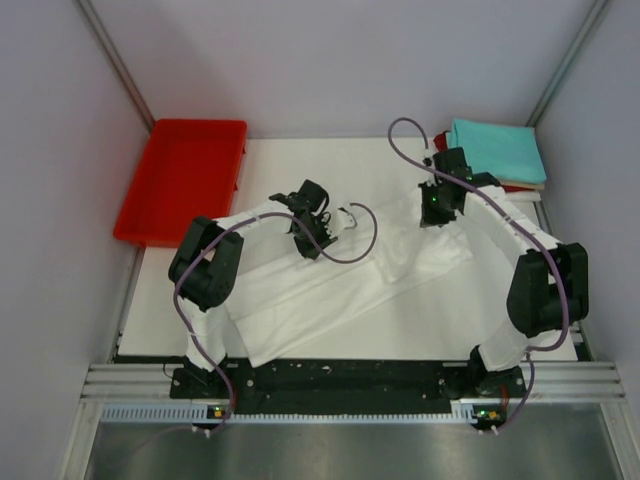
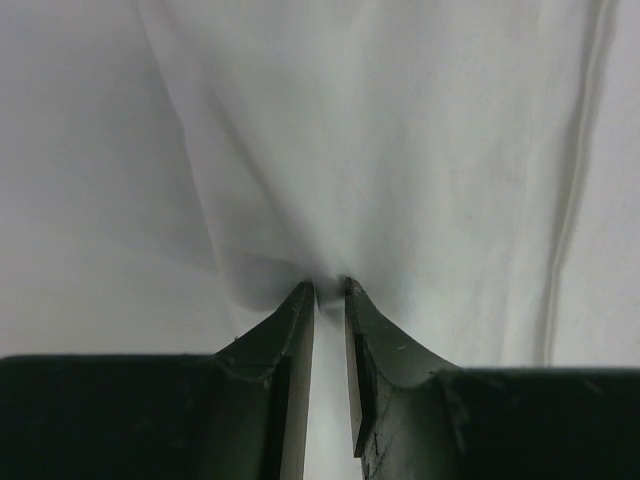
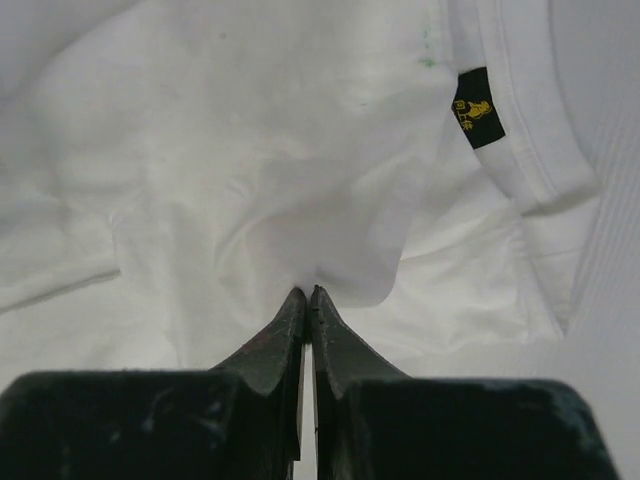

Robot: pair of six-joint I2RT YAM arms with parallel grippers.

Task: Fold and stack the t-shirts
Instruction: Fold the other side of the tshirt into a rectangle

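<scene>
Right end effector (image 3: 307,292) clamped on white t-shirt (image 3: 250,150) beside neck label (image 3: 479,122), left end effector (image 2: 330,287) slightly open at its fabric fold

There is one red tray (image 1: 185,175). To the right of the tray lies one white shirt (image 1: 310,300), bearing one dark label (image 3: 478,108). Farther right of the tray sits one teal shirt (image 1: 497,150), with perhaps two more folded shirts (image 1: 522,186) under it, only thin edges showing. Two arms are there: the left arm (image 1: 205,265) and the right arm (image 1: 545,285).
</scene>
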